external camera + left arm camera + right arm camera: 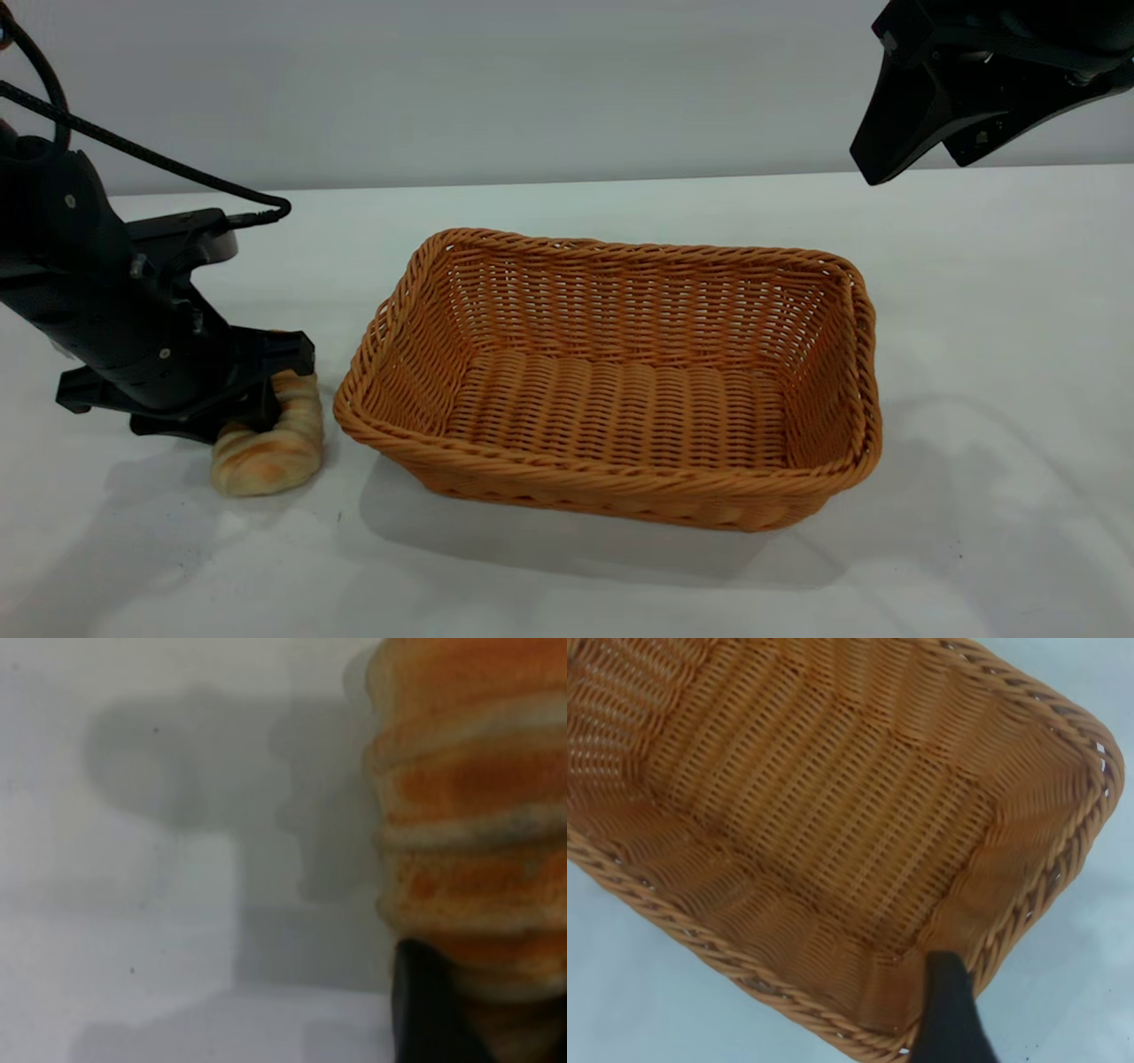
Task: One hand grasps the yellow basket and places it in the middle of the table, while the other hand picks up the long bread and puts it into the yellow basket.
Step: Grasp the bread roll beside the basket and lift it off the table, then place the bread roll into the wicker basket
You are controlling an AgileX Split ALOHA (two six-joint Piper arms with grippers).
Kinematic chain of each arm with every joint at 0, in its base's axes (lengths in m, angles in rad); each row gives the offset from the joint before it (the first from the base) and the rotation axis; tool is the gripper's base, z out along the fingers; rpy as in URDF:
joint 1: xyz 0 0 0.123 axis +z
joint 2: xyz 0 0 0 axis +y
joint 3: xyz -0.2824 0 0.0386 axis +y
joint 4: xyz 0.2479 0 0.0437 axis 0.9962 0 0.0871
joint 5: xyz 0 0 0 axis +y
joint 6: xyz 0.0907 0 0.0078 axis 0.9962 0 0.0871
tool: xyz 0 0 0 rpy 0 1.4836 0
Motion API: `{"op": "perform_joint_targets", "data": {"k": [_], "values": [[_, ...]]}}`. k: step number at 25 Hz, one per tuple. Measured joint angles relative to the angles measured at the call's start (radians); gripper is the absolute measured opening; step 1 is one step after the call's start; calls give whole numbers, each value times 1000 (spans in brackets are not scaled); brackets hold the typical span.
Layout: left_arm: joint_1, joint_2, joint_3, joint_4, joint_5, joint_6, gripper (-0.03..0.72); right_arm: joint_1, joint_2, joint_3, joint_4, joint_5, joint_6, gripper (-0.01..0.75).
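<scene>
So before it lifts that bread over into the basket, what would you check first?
1. Left gripper down at the long bread: ok.
2. Grip firm on the loaf: cannot tell; the exterior view hides the fingers, and the wrist view shows only one dark fingertip against it.
3. Yellow basket flat on the table, near its middle: ok.
4. Basket empty: ok.
5. Right gripper raised clear of the basket: ok.
</scene>
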State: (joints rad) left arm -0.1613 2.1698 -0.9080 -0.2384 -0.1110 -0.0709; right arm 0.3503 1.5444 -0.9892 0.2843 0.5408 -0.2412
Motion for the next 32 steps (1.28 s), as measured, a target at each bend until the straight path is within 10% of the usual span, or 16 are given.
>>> {"op": "perform_joint_targets", "data": {"k": [5,21,32], "values": [[0,-3,-3,0,0,71,84,0,0,0,1,1,-2,575],[-20,-393,-1,-20,75,119,82,0,0,0,1,6,-8,575],[-343,-392,2,-23,-14,107,80,0,-13,0,19,31,-10,575]]}}
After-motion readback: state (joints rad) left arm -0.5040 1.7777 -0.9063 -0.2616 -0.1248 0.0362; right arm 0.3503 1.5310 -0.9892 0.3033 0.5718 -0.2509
